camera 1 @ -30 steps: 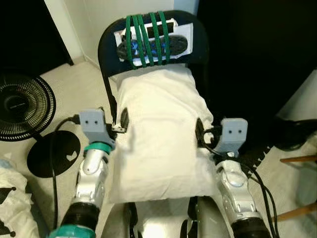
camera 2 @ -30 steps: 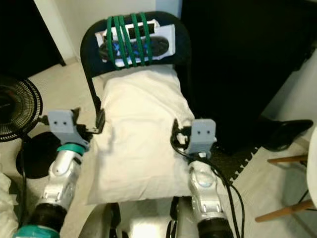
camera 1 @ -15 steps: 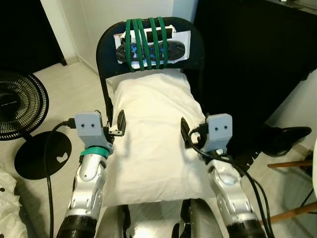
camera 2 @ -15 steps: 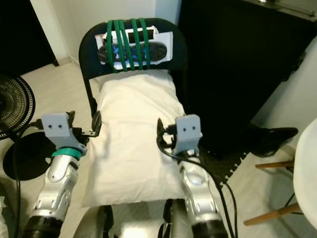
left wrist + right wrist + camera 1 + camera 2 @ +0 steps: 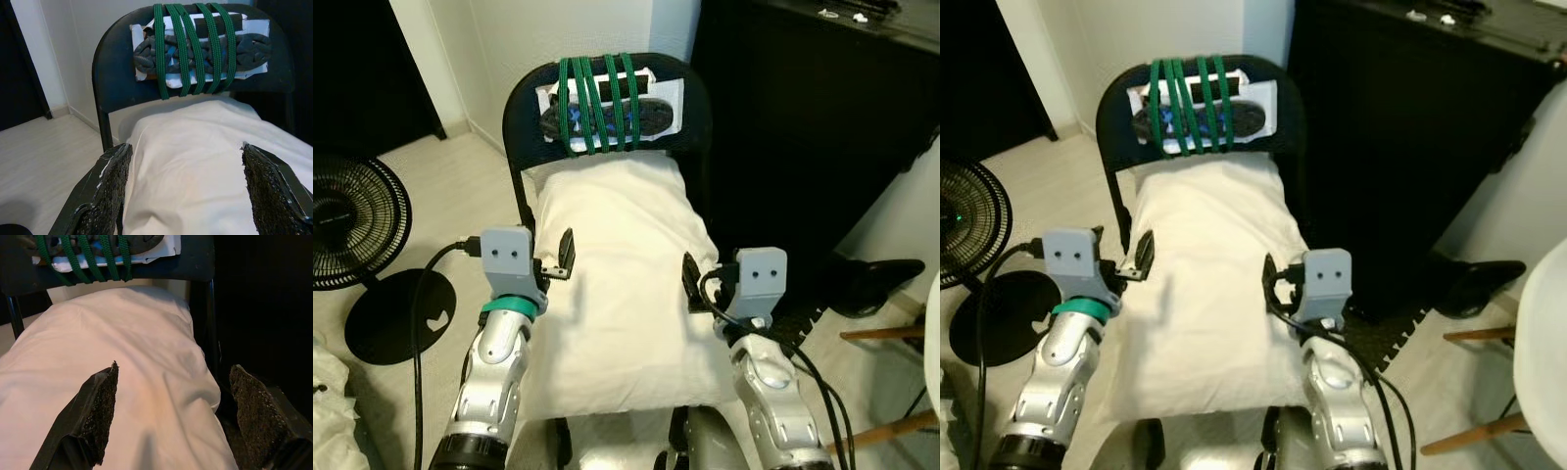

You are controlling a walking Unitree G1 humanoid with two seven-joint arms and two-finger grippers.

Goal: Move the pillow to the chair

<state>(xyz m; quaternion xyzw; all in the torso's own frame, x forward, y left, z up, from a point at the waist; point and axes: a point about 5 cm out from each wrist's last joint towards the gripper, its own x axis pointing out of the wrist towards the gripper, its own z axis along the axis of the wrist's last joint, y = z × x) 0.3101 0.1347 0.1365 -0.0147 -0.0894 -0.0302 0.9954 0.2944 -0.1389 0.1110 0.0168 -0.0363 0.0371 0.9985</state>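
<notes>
A white pillow (image 5: 617, 284) lies lengthwise on the seat of a black folding chair (image 5: 521, 117), its far end against the backrest. Green cords (image 5: 597, 103) bind a dark object to that backrest. My left gripper (image 5: 556, 262) hovers over the pillow's left edge, open, with nothing between its fingers (image 5: 105, 191). My right gripper (image 5: 697, 286) stands open over the pillow's right edge, its pads (image 5: 100, 411) spread wide above the white cloth. The pillow (image 5: 195, 161) shows between the fingers in both wrist views.
A black floor fan (image 5: 352, 230) with a round base (image 5: 396, 313) and a cable stands on the left. A tall black cabinet (image 5: 803, 127) is close on the chair's right. Wooden legs (image 5: 891, 333) show at the right edge, white cloth (image 5: 333, 411) at the bottom left.
The camera has shifted. Both grippers have risen slightly and are still at the pillow's side edges. The pillow stays on the seat.
</notes>
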